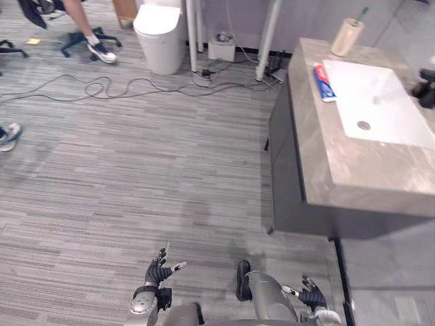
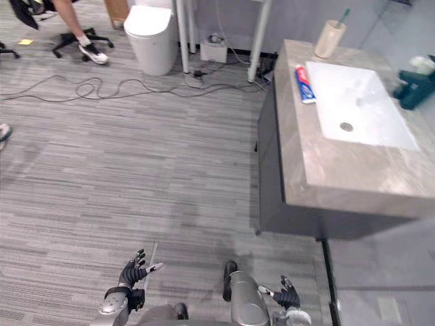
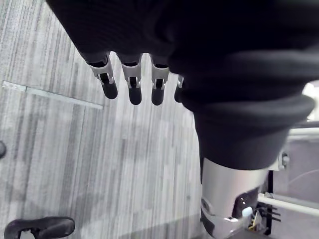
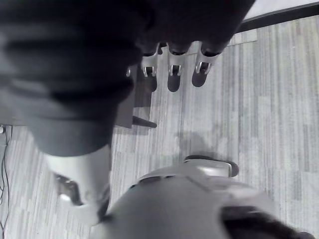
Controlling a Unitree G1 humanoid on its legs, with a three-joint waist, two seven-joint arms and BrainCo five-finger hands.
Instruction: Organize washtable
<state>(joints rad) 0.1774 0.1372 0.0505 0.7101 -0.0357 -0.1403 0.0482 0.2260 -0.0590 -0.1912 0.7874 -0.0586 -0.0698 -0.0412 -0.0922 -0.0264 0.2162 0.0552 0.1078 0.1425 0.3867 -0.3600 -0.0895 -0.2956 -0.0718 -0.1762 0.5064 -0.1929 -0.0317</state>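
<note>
Hanging low over the floor (image 1: 136, 176), the left hand (image 1: 160, 270) has its fingers (image 3: 130, 85) straight and a little apart, holding and touching nothing. The right hand (image 1: 311, 295) beside it is just as loose and empty, its fingertips pointing down at bare floor. The table (image 1: 367, 170) lies ahead and to the right of both hands and well apart from them, so the right hand is the nearer of the two. Its near left corner is the closest part of the table. The table's long axis runs away from the robot, with the white sink (image 1: 380, 102) set into its far half. The toothpaste tube (image 1: 324, 83) lies flat on the strip between the table's left edge and the sink, just beside the sink's left rim, its length running roughly along that rim. Farther on, at the far left corner, a beige cup (image 1: 346, 37) stands upright with a toothbrush (image 1: 361, 13) poking out of it. By the right edge there is a dark object (image 1: 426, 85) that I cannot make out. In my judgement neither hand can reach the tube or the cup from here. The coming move likely calls for closing on the table's left edge first, with the right hand best placed to lead.
</note>
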